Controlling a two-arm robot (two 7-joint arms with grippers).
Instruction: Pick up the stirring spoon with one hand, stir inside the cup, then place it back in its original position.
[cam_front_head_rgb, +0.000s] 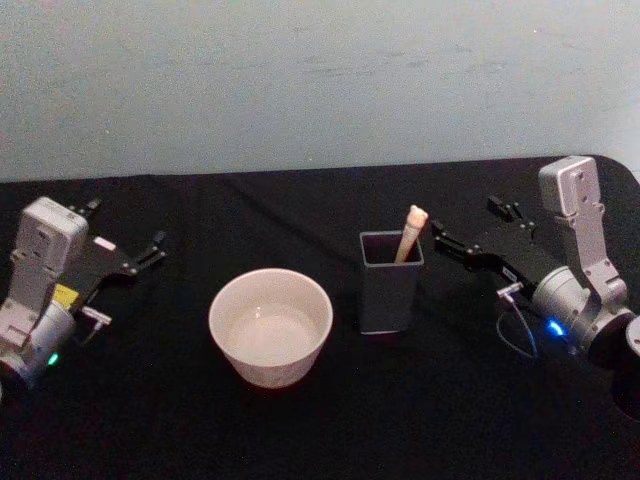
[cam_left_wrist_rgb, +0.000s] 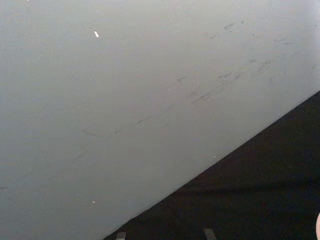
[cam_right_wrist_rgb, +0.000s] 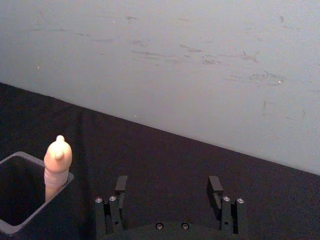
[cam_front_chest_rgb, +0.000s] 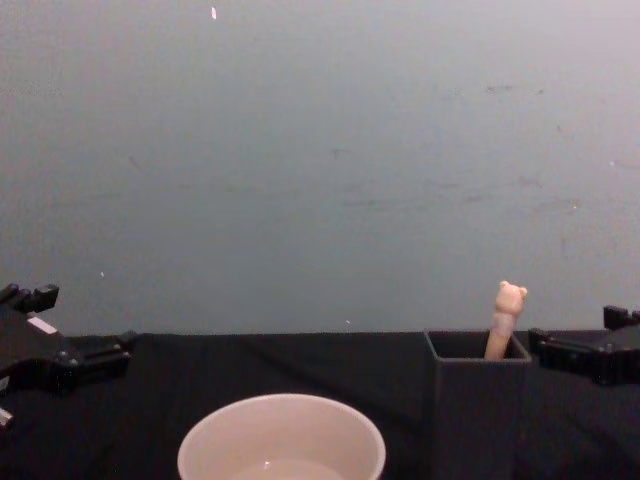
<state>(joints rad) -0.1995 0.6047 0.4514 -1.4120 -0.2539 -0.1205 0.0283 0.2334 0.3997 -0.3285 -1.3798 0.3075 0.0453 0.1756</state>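
The right gripper (cam_right_wrist_rgb: 167, 192) is hovering with its jaws standing apart and nothing between them, just beside the holder box (cam_front_head_rgb: 389, 280) and level with its top. The stirring spoon (cam_front_head_rgb: 411, 233) is standing inside that dark grey square holder, leaning against the corner nearest the right gripper, with only the beige handle and bear-head knob showing above the rim; its bowl is hidden inside.

It is looking light, thin and stiff, and the smooth rounded handle is likely slippery, so a pinch on the exposed handle just under the knob seems the soundest hold, followed by a straight lift to avoid tipping the holder.

The cream-white cup (cam_front_head_rgb: 270, 325) is sitting near the holder on the black table (cam_front_head_rgb: 150, 420), on the robot's left of it. The left gripper (cam_front_head_rgb: 150, 250) is resting idle, well apart from the cup, its jaws also apart.
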